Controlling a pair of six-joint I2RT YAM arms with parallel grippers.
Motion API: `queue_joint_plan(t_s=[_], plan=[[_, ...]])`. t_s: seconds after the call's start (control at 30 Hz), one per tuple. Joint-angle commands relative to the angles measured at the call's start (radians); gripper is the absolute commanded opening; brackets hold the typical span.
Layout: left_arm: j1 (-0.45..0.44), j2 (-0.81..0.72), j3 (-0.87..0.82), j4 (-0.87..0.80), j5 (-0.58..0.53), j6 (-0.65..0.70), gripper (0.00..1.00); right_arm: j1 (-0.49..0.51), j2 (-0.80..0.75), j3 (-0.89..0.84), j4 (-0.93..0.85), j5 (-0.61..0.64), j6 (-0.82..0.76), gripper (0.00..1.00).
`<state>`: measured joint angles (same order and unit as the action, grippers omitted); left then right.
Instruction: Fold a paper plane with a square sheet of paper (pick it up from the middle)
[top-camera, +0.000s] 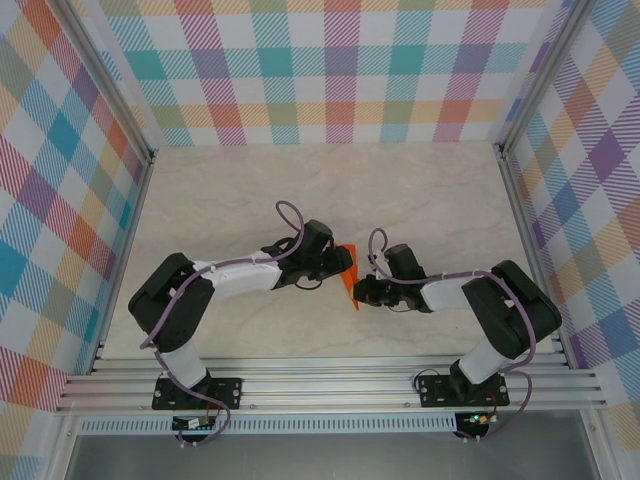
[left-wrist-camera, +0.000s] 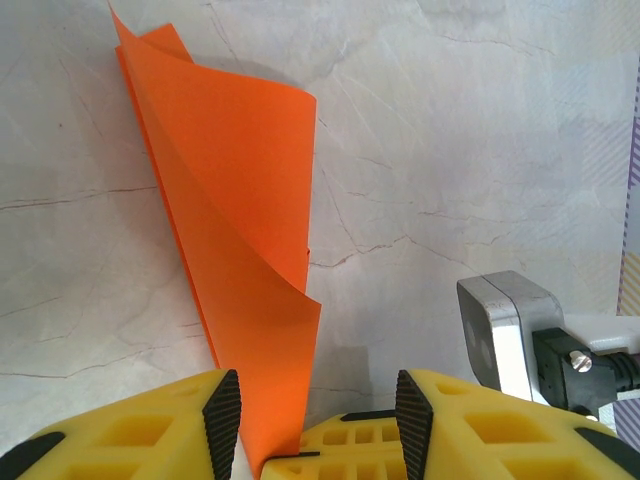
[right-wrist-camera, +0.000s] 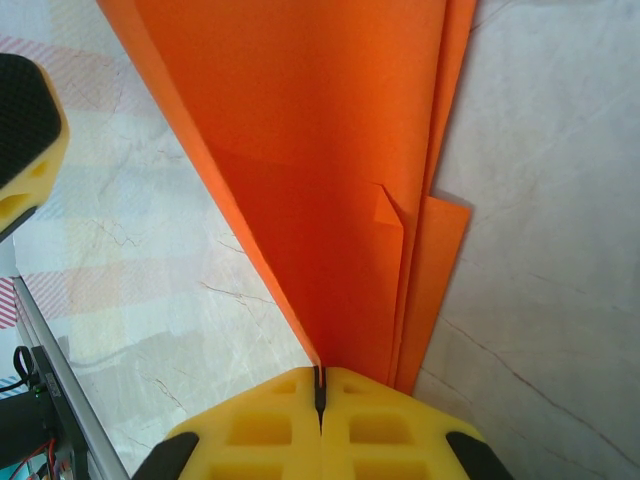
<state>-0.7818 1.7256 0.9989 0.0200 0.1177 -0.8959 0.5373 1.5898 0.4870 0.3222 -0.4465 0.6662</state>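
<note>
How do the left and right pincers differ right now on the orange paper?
The left pincer stands open, jaws apart; the right pincer is shut. The orange paper merely lies below the left one's jaws, while the right one clamps it. Both are at the same paper.

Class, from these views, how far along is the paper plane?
Done: the orange paper is creased into a narrow, layered point. In hand: the right gripper is shut on one end; the left gripper stands open above it. Left: one flap curls loose, so wings look unfinished.

Matt orange paper (right-wrist-camera: 330, 150) (smooth marbled table (left-wrist-camera: 480, 120))
</note>
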Motion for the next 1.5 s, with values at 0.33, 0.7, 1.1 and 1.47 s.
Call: queue_joint_plan(t_s=[0.33,0.7,1.1,1.47], plan=[[0.009,-0.02,-0.012,-0.019,-0.005,0.017,0.48,-0.004,0.013,-0.006,-0.001,-0.003,-0.017,0.05],[0.01,-0.008,-0.009,-0.012,0.01,0.015,0.48,-0.004,0.015,-0.001,-0.003,-0.006,-0.021,0.05],[0.008,0.043,0.014,0.014,0.059,0.006,0.48,-0.004,0.021,0.0,-0.008,-0.008,-0.024,0.05],[0.008,0.076,0.041,0.022,0.09,0.008,0.48,-0.004,0.02,0.001,-0.003,-0.011,-0.023,0.05]])
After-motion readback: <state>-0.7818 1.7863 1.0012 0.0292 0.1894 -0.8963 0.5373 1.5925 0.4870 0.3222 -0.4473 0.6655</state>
